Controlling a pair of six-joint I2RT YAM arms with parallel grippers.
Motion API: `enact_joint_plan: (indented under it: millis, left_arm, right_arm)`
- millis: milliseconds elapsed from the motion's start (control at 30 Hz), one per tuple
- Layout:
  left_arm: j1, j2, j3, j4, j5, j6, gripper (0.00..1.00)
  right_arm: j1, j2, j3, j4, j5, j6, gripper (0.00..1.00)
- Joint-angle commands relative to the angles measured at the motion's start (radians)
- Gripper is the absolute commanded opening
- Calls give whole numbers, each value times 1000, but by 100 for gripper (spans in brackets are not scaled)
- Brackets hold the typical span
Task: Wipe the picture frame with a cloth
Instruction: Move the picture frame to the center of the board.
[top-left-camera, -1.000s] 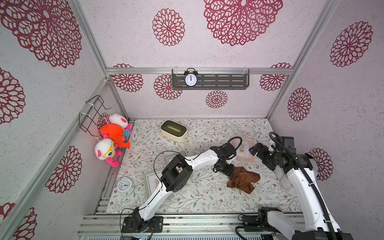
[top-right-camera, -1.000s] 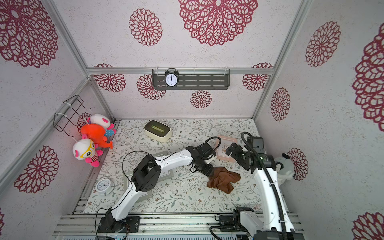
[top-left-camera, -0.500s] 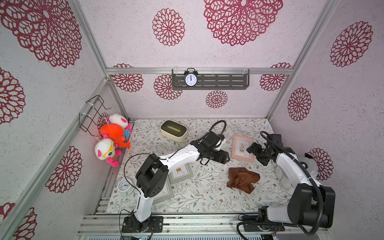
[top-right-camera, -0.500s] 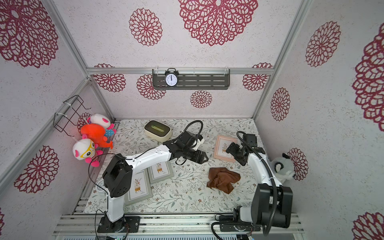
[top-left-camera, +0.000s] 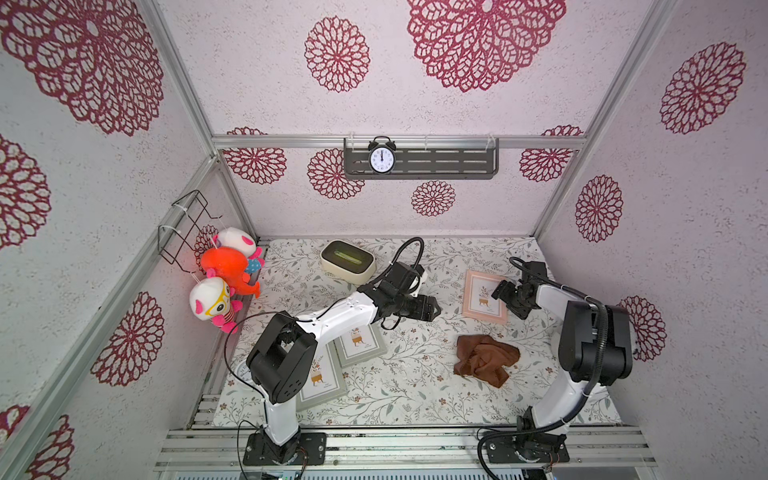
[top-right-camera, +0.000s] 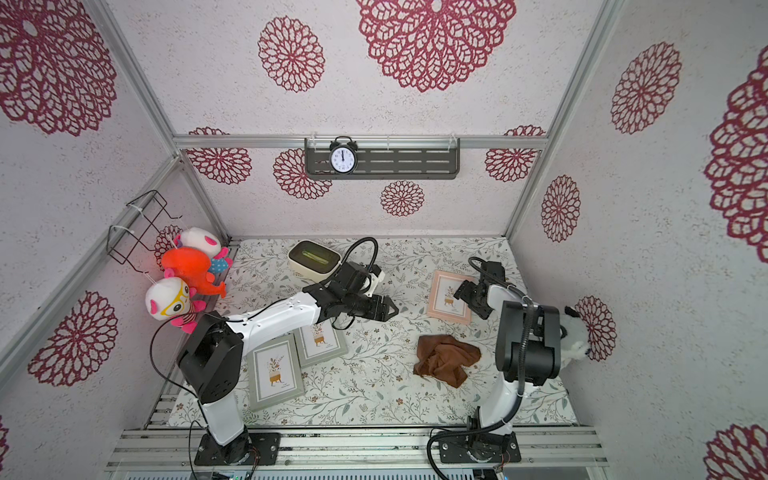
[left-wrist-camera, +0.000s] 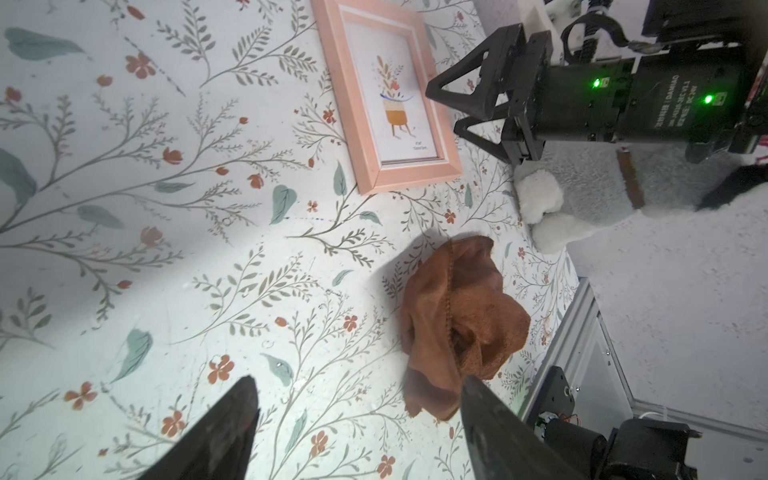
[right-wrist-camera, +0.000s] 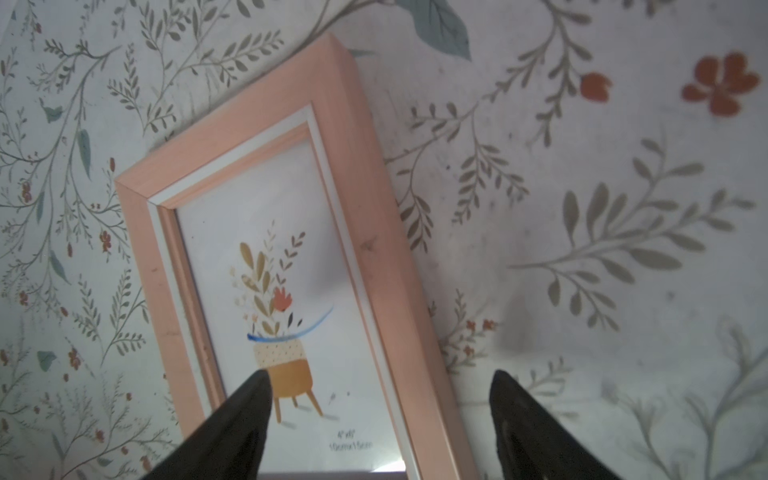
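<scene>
The picture frame (top-left-camera: 485, 296) (top-right-camera: 451, 297), pink with a potted-plant print, lies flat at the right back of the table. My right gripper (top-left-camera: 505, 305) (right-wrist-camera: 380, 374) is open and low over the frame's right edge (right-wrist-camera: 386, 266). One finger is above the glass and the other above the table beside it. The cloth (top-left-camera: 486, 360) (top-right-camera: 446, 359) (left-wrist-camera: 457, 320), rust-brown and crumpled, lies loose in front of the frame. My left gripper (top-left-camera: 435, 311) (left-wrist-camera: 357, 382) hangs open and empty over mid-table, pointing toward the cloth and well clear of it.
Two grey-green frames (top-left-camera: 359, 345) (top-left-camera: 322, 374) lie at front left, partly under my left arm. A cream box (top-left-camera: 348, 262) stands at the back. Plush toys (top-left-camera: 224, 266) hang on the left wall. Another plush (top-right-camera: 575, 336) sits by the right wall. A shelf holding an alarm clock (top-left-camera: 381, 160) is on the back wall.
My left gripper has opened and pulled back left from the cloth, which stays on the table. My right gripper has swung in over the pink frame's right edge, jaws a little narrower.
</scene>
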Motion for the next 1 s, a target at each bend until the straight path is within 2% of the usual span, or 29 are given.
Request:
enact_joint_plan:
  millis: [0,300,433,600,967]
  left_arm:
    - [8,-48,-12,37,-18,-15,79]
    - [19,-71,-62,50,-30,-24,79]
    - [22,-77,-79,57,-31,-29,79]
    - [25,-88,-89,61,-34,-33,78]
    - [32,-105,-108,58,-54,-29,78]
  right_arm:
    - [-14,45,80,52,11,-47,79]
    - [-17,199,226,21,-69,-134,80]
    - [-3,218,232,18,-110,-164,80]
    - [68,186,199,10,-119,-182,80]
    - [265,146,132,50,-120,-124,80]
